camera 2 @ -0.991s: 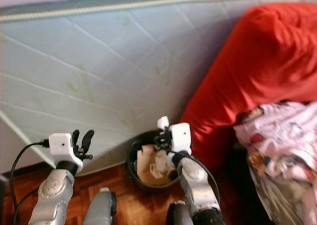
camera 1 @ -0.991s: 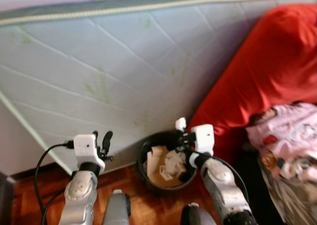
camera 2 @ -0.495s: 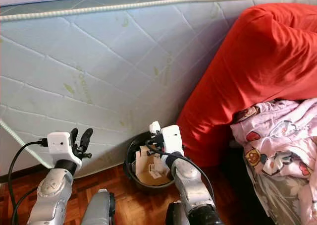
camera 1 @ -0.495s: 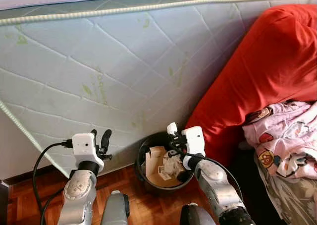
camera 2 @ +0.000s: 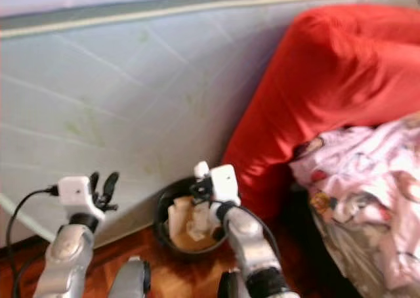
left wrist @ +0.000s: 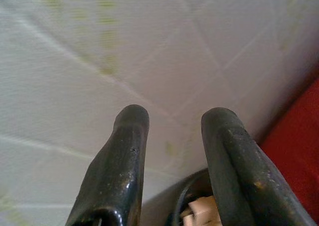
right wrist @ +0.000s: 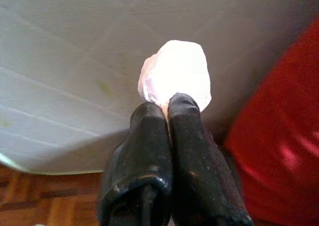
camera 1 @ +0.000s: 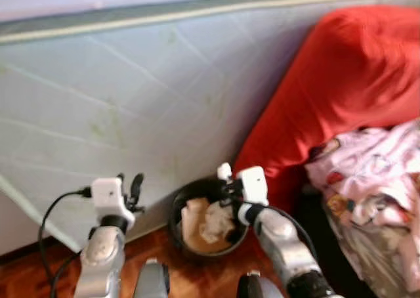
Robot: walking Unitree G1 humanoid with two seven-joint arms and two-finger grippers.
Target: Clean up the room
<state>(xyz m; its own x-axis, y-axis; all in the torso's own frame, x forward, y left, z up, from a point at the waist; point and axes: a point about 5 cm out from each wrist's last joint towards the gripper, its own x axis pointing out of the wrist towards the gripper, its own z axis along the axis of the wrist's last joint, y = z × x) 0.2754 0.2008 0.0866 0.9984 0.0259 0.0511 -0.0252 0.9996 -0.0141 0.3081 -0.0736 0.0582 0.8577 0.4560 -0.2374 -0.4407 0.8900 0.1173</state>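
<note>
Both head views are blurring, so small details are hard to make out. Nearest, the wooden floor [camera 1: 26,278] is showing at the bottom left, cut off by the frame. The left gripper [camera 1: 129,186] is hovering on the left with its fingers parted and nothing between them. The right gripper [right wrist: 169,106] is pinching a white paper wad [right wrist: 175,76] with its fingers pressed together, holding it over the black bin [camera 1: 178,205]. The bin is sitting on the floor against the mattress [camera 1: 131,101], holding crumpled paper and cardboard scraps [camera 1: 205,219]. On the right, pink patterned bedding [camera 1: 374,186] is lying near a red cover [camera 1: 348,94].
</note>
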